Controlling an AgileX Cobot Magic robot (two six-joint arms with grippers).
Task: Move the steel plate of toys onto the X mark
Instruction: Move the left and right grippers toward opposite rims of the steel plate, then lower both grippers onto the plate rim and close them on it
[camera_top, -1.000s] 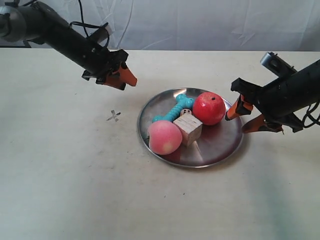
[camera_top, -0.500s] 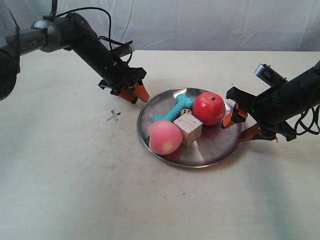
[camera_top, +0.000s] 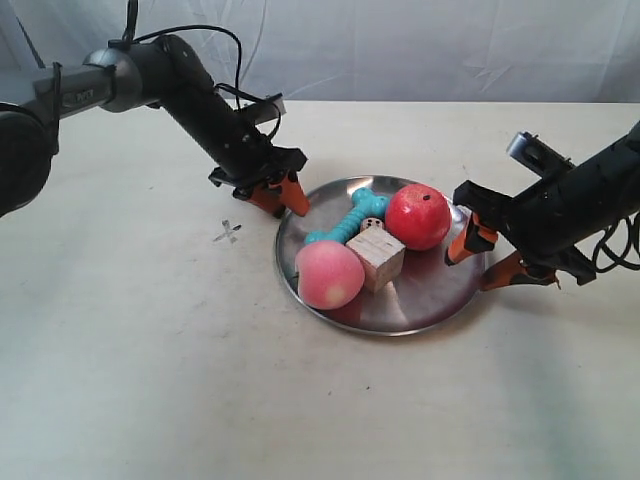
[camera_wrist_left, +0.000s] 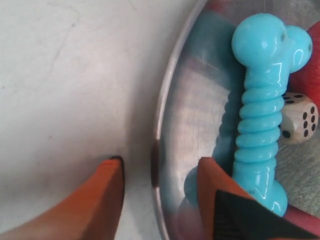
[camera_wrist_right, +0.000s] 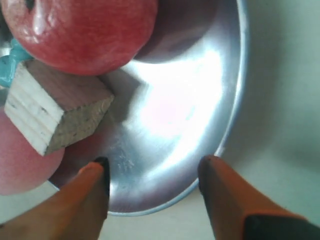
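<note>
The steel plate (camera_top: 440, 285) lies right of the small grey X mark (camera_top: 228, 232). It holds a red apple (camera_top: 418, 216), a pink peach (camera_top: 329, 274), a teal bone (camera_top: 348, 220), a wooden cube (camera_top: 376, 256) and a die (camera_top: 372, 224). My left gripper (camera_top: 283, 200) is open at the plate's far-left rim. In the left wrist view the left gripper (camera_wrist_left: 160, 161) straddles the rim of the plate (camera_wrist_left: 200, 100), one finger beside the bone (camera_wrist_left: 260, 115). My right gripper (camera_top: 485, 255) is open at the right rim. The right gripper (camera_wrist_right: 154, 162) straddles the edge of the plate (camera_wrist_right: 175, 110), near the cube (camera_wrist_right: 55, 110).
The cream tabletop (camera_top: 150, 380) stretches around the plate. A white cloth backdrop (camera_top: 420, 45) hangs behind the table's far edge. The die (camera_wrist_left: 300, 119) sits against the bone, and the apple (camera_wrist_right: 80, 30) rests above the cube in the right wrist view.
The left arm has swung right and down from above the table to the plate's far-left rim. The right gripper has dropped slightly and closed in on the right rim. The plate has not moved.
</note>
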